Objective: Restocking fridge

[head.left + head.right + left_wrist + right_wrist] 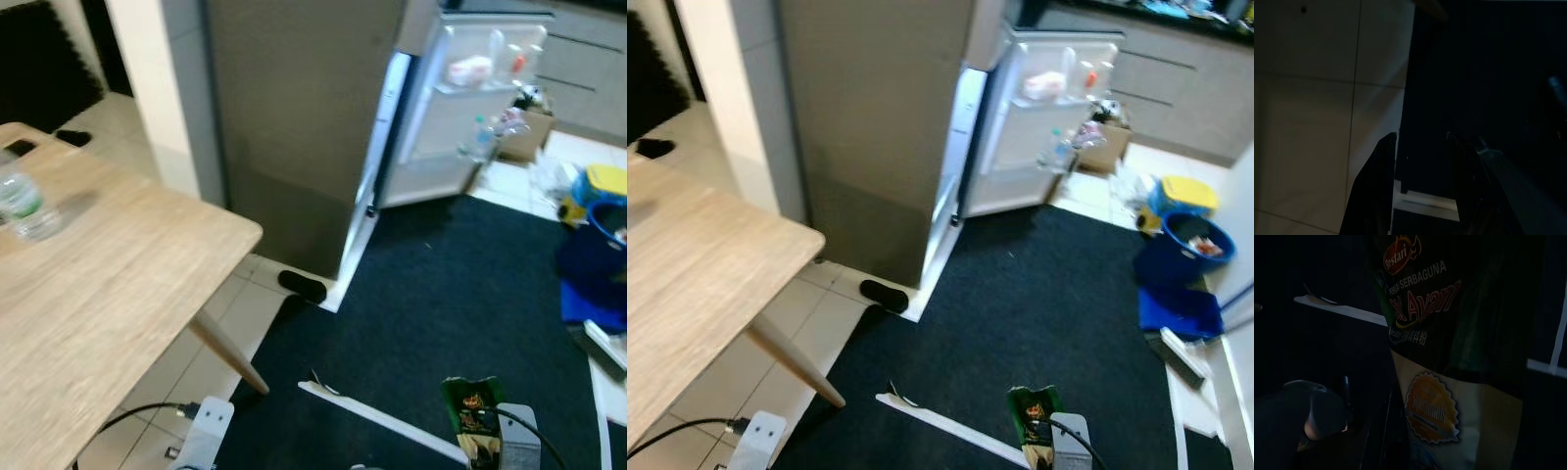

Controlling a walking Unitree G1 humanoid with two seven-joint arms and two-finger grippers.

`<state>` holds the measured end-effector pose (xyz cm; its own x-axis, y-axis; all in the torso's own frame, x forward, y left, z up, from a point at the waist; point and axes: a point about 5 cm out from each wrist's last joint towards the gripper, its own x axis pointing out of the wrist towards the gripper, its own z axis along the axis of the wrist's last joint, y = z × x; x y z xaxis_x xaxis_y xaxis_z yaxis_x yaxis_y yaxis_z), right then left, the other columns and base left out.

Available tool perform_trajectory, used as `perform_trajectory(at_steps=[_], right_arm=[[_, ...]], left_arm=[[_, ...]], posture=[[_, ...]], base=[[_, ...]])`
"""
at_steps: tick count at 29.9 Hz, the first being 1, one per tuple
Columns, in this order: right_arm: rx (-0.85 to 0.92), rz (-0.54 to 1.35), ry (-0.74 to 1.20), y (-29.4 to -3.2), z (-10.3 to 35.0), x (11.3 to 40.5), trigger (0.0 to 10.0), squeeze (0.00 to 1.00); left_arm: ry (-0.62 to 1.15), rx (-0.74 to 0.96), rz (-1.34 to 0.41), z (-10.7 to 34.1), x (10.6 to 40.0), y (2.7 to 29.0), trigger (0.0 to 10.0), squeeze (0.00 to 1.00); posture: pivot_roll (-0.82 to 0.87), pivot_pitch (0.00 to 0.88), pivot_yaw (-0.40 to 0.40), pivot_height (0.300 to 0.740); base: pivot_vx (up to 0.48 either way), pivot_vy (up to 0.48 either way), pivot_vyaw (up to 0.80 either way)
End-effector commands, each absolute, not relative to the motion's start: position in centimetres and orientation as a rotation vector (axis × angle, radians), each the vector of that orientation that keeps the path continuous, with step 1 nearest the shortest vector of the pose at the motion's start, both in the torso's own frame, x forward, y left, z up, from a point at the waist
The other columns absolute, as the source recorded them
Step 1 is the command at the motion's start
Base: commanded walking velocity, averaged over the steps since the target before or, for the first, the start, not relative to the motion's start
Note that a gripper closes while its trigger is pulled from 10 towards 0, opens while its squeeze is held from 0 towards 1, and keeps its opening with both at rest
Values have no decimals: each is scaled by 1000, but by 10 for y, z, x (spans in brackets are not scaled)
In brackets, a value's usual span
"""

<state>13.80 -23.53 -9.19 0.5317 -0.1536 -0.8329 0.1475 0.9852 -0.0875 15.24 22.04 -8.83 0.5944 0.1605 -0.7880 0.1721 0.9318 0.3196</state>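
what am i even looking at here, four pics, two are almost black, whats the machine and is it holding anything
This is a walking humanoid robot restocking a fridge. The two bright pictures come from the two eyes of its head camera, looking forward and down: an open fridge with items on its door shelves, a dark carpet, and a wooden table with a water bottle on it. The two dark pictures come from cameras on its wrists. The left pincer hangs open over the floor, holding nothing. The right pincer carries a green and white food packet, also visible low in the head views.
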Motion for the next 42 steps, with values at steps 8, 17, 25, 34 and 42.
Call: perform_trajectory(at_steps=[8,17,25,34,42], right_arm=[[-4,-203,976,-239,-90,140,10000,0],[-2,-209,983,-239,-91,137,10000,0],[1,-207,981,-238,-91,138,10000,0],[1,-207,981,-238,-91,139,10000,0],[-1,-206,982,-238,-91,139,10000,0]], left_arm=[[944,392,-23,-89,152,218,10000,0],[943,394,-25,-89,153,218,10000,0],[938,395,-24,-88,154,219,10000,0],[937,396,-26,-88,155,218,10000,0],[936,398,-27,-88,156,218,10000,0]], posture=[[-26,21,-80,740],[-29,20,-77,740],[-26,19,-77,740],[-26,19,-78,740],[-26,18,-78,740]], base=[[0,0,-702],[0,0,-703],[0,0,-706],[0,0,-706],[0,0,-706]])
